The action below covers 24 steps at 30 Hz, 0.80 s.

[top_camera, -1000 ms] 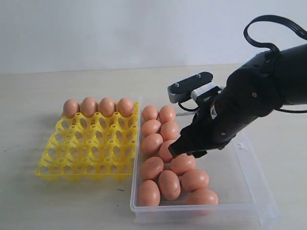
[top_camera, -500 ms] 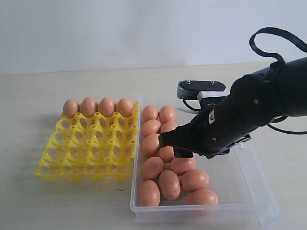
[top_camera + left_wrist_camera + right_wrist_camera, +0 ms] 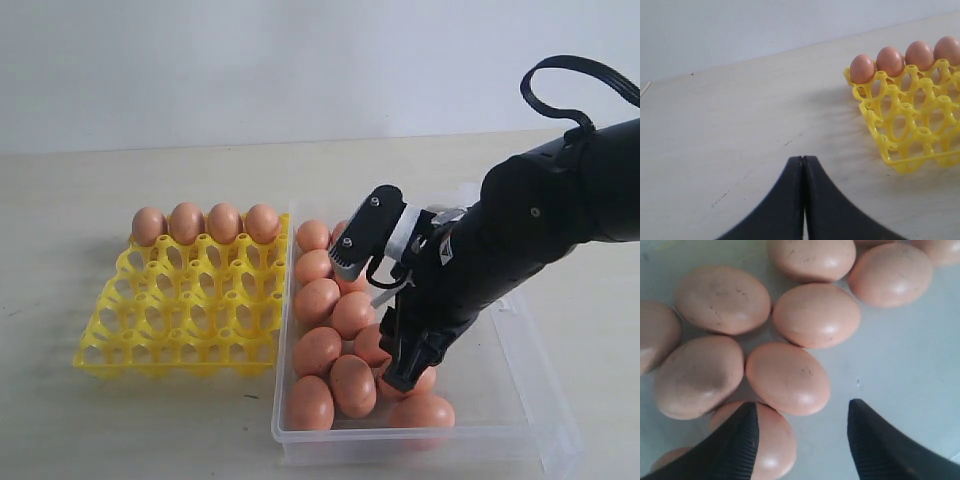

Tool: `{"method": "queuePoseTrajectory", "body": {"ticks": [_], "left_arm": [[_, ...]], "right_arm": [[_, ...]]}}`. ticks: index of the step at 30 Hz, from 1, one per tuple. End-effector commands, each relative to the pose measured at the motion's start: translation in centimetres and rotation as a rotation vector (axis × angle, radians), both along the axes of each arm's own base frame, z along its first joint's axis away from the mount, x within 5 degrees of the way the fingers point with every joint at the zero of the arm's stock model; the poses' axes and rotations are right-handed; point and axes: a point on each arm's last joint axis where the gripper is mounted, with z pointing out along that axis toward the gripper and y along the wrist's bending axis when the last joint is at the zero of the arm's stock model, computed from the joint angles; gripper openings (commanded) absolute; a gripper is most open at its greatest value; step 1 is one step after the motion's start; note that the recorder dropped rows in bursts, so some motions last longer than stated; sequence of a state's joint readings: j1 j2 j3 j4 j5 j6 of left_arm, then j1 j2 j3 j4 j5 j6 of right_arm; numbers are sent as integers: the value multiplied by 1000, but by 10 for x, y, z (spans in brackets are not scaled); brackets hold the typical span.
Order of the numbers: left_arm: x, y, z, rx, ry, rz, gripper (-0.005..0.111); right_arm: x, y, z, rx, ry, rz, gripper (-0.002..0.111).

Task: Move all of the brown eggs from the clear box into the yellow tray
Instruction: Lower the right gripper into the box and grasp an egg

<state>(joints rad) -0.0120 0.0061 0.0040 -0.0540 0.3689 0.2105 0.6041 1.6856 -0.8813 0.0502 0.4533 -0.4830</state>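
Four eggs (image 3: 205, 223) sit in the tray (image 3: 110, 352), filling the back row, one to a cup. The other cups are bare, so only a small share of the job is done.

Most of the eggs lie loose in the box (image 3: 525, 400), crowded along the side next to the tray. At least ten show there (the arm hides part of the heap, so the exact count cannot be read). All of them have yet to cross.

The right end effector (image 3: 801, 412) hangs low over that heap with its fingers spread and nothing between them. In the right wrist view one egg (image 3: 787, 377) lies just ahead of the gap, touching its neighbours. It looks like the next one to be picked, though no finger meets it yet.

The left end effector (image 3: 803, 160) has its fingers pressed together and holds nothing. It points across the bare worktop (image 3: 715, 125), near the tray's corner but apart from it.

By my reckoning this is the approach to the fifth egg, with the grasp, the lift and the placing into a second-row cup all left to do.
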Motion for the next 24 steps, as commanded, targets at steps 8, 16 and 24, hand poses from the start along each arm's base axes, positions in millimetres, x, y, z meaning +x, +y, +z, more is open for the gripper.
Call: {"method": "queuePoseTrajectory", "body": {"ticks": [8,16,24], "left_arm": [[0,0,2,-13,-18,3,0],[0,0,2,-13,-18,3,0],[0,0,2,-13,-18,3,0]], "right_arm": [[3,3,8,-30,-53,149,63],[8,7,-3,-38,-67,173,62],[19,14,-16,-47,-43,165,62]]}}
